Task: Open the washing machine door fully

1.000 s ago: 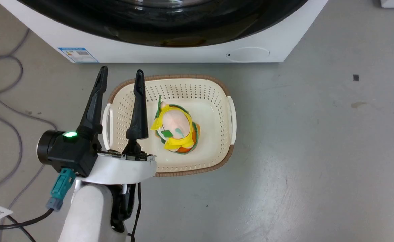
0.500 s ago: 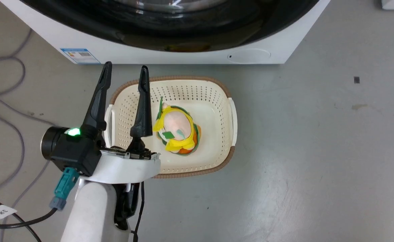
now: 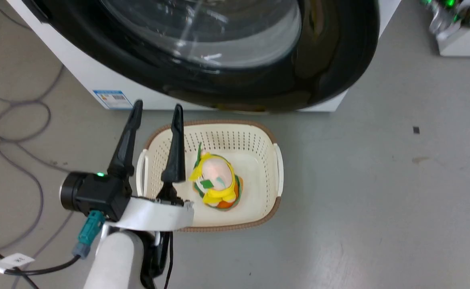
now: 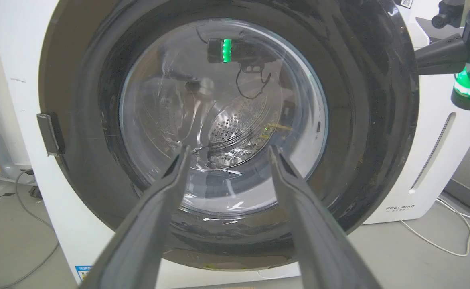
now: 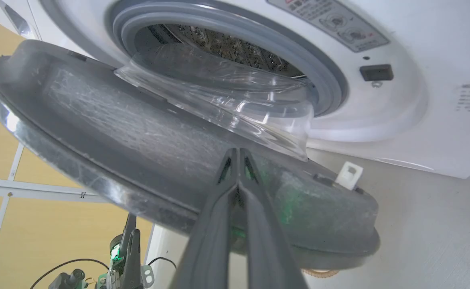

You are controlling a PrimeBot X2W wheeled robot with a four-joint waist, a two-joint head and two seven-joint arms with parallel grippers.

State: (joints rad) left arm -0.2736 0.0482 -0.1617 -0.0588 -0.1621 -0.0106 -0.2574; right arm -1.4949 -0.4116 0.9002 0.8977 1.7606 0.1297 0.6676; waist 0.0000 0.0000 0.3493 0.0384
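Note:
The washing machine door (image 3: 331, 60), glossy black with a bulging glass window (image 4: 223, 116), stands partly swung out from the white washing machine (image 3: 78, 68). In the right wrist view its matte grey inner face (image 5: 110, 120) and glass bowl (image 5: 227, 100) sit in front of the grey gasket (image 5: 235, 28) and steel drum (image 5: 219, 42). My right gripper (image 5: 237, 151) is shut, its tips resting against that inner face near the door's free edge. My left gripper (image 3: 157, 105) hangs open over the basket's left rim, facing the door front (image 4: 229, 149) with nothing between its fingers.
A cream perforated basket (image 3: 259, 140) with a yellow-and-green soft toy (image 3: 215, 181) sits on the grey floor just before the machine. Grey cables (image 3: 14, 120) loop on the left. A white FEELBIRD appliance (image 4: 431, 160) stands right of the machine.
The door has swung further out and now covers the round flap on the machine's front. The head camera has shifted, sliding the whole scene down. The left gripper stays open.

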